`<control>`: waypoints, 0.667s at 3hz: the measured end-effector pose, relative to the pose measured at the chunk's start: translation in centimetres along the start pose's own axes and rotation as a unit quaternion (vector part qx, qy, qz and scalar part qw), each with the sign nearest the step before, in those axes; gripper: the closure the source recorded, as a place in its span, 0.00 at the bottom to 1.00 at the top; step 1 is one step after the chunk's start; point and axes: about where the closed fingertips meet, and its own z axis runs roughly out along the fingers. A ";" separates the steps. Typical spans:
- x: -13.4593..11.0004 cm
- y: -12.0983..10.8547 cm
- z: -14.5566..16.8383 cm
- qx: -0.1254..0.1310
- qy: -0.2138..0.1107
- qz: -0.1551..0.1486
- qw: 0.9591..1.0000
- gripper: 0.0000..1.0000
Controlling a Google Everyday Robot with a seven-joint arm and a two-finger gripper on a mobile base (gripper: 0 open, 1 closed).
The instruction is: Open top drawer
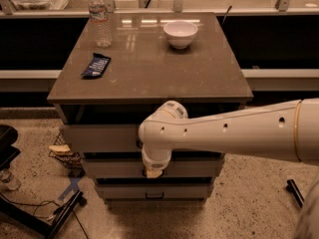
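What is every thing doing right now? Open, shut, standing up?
Top drawer: looks shut.
Middle drawer: shut.
Bottom drawer: shut.
Water bottle: upright, cap on.
Bowl: upright.
Blue packet: lying flat.
Gripper: pointing down in front of the middle drawer.

Arm (pixel 229 133) crosses the top drawer (pixel 99 137), pincer (pixel 153 173) just below it, in front of the middle drawer.
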 end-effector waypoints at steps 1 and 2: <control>0.0 0.0 0.0 0.000 0.000 0.000 1.000 0.95; 0.0 0.0 -0.3 0.000 0.000 0.000 1.000 1.00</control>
